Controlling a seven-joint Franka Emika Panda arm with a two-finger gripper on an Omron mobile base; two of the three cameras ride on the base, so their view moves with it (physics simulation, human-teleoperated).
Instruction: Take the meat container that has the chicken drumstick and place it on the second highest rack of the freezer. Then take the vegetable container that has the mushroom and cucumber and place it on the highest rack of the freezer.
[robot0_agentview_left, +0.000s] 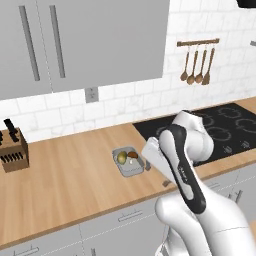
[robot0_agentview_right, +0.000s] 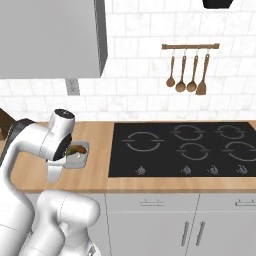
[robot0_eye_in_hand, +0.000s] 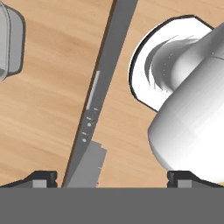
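Observation:
The vegetable container is a small grey tray on the wooden counter, left of the cooktop. It holds the yellow-green cucumber and the brown mushroom. In the right base view the arm partly hides this vegetable container. My gripper hangs over the counter's front edge, just right of the tray and apart from it. In the hand view my gripper points down with its jaws wide open and nothing between them, and a corner of the vegetable container shows at the upper left. The meat container, the chicken drumstick and the freezer are out of view.
A black cooktop lies to the right of the tray. A knife block stands at the far left of the counter. Wooden utensils hang on the tiled wall. Grey wall cabinets are overhead, with drawers below the counter.

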